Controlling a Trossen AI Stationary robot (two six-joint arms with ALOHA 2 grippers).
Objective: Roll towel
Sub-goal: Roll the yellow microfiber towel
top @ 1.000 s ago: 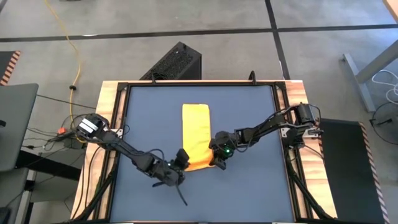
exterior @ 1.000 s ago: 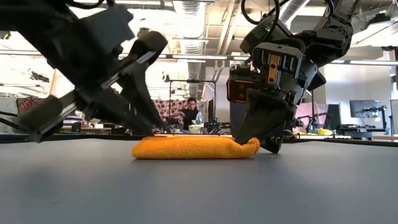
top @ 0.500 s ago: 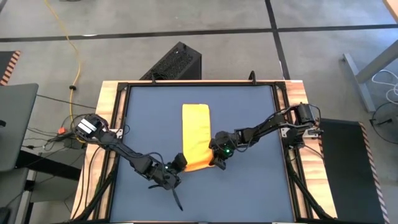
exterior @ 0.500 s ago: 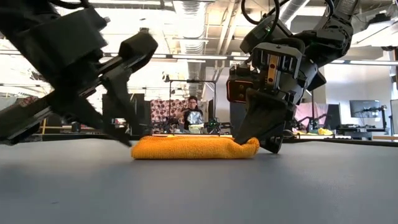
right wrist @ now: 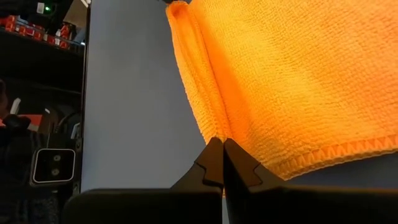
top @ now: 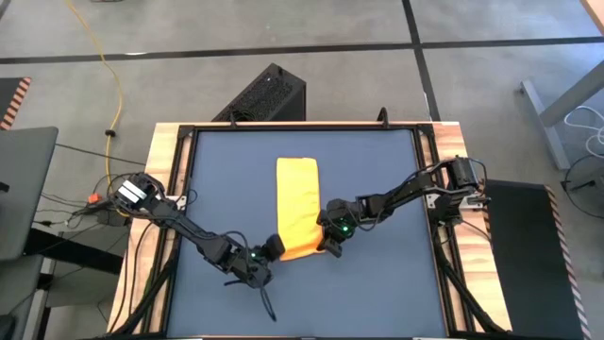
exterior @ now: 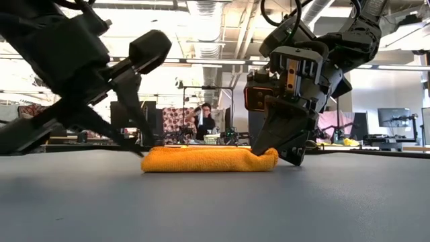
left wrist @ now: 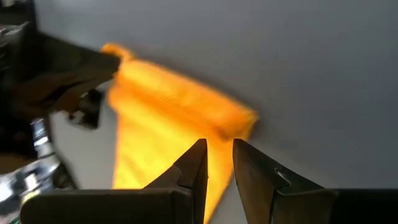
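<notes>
towel (top: 296, 206) on table (top: 377, 283) centre, left end effector (top: 271, 248) and right end effector (top: 330, 246) flanking its near end

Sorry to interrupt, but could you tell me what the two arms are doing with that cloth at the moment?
They are rolling the towel, a yellow-orange cloth lying lengthwise on the dark blue table. The right end effector is shut on the towel's near edge, where a first fold or roll has formed. The left end effector is right at the other near corner, fingers slightly apart and not gripping. Most of the towel lies flat.
</notes>
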